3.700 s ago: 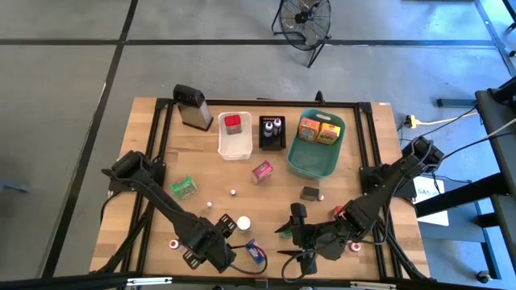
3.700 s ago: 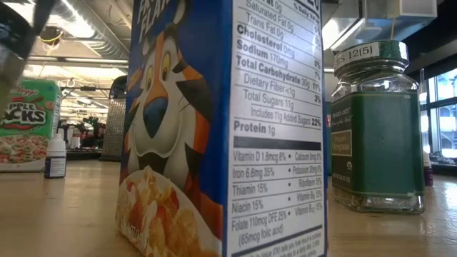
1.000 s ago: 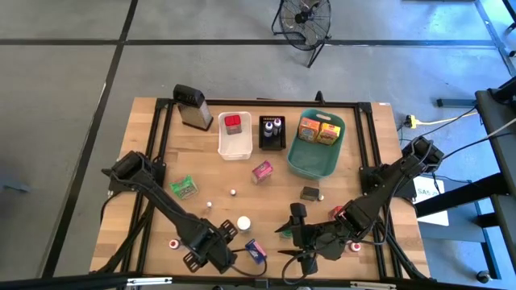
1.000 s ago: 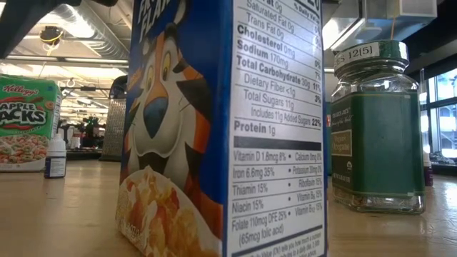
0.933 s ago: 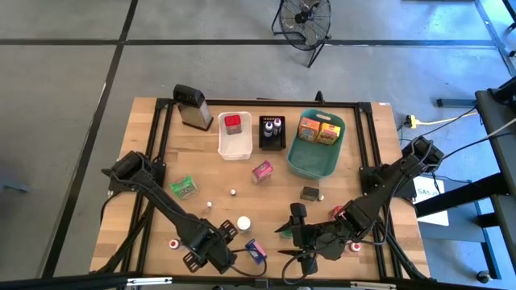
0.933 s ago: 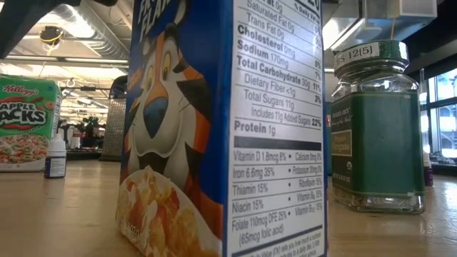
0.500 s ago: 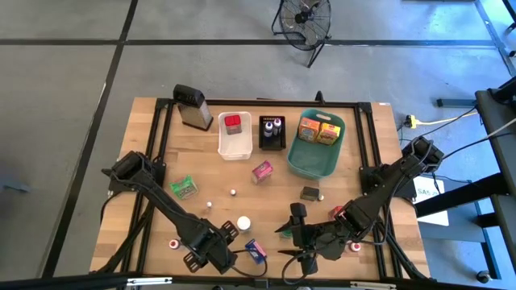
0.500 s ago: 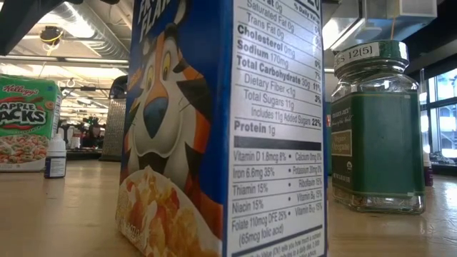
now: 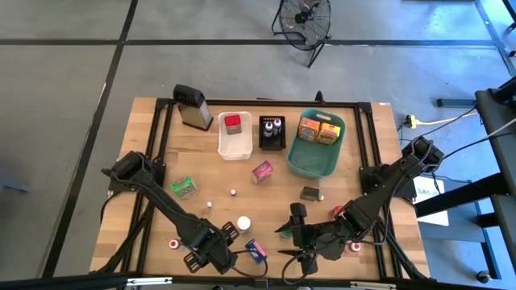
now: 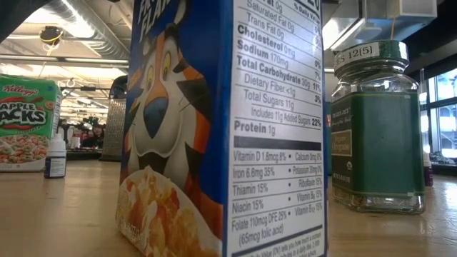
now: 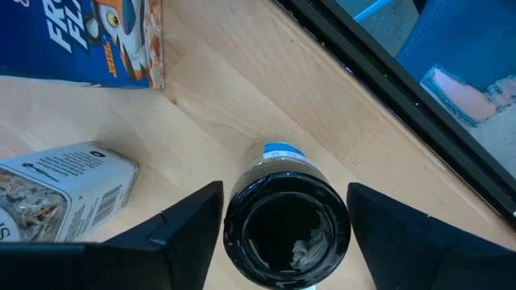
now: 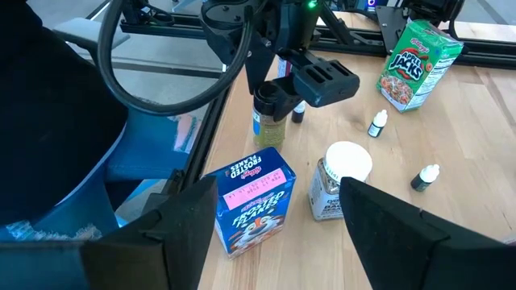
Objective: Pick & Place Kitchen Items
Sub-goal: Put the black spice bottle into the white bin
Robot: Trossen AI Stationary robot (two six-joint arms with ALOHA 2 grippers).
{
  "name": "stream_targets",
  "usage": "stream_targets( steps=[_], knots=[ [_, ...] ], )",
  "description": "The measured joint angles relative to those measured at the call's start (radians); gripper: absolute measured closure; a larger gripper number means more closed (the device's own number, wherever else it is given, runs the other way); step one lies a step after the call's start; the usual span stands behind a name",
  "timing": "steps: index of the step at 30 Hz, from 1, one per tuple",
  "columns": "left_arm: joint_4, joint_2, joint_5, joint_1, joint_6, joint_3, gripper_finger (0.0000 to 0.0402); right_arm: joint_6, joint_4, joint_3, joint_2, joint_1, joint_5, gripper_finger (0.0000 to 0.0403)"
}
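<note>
1. Left gripper at the table's near edge, fingers spread either side of a dark-lidded jar, not visibly touching it.
2. Blue cereal box and white-capped jar stand just beside it.
3. Right gripper hovers nearby, fingers spread, empty.
4. Far side: teal basket holds two boxes.

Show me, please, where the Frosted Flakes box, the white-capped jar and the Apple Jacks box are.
Frosted Flakes box [image 12: 250,201]: right wrist view, front face.
White-capped jar [image 12: 348,161]: right wrist view, white cap.
Apple Jacks box [image 12: 418,56]: right wrist view, green front.
</note>
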Motion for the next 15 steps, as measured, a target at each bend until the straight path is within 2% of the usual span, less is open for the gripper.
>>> stream_targets(
  steps=[4,10,15],
  knots=[
    [0.012,-0.001,0.0,0.0,0.0,-0.009,0.0165,0.0,0.0,0.0,0.0,0.0,0.0,0.0139],
    [0.058,-0.006,0.073,0.024,0.007,-0.046,0.02,0.0,0.0,0.0,0.0,0.0,0.0,0.0139],
    [0.05,-0.013,0.057,0.017,0.018,-0.048,0.02,0.0,-0.002,0.0,0.0,0.0,0.0,0.0139]
  ],
)
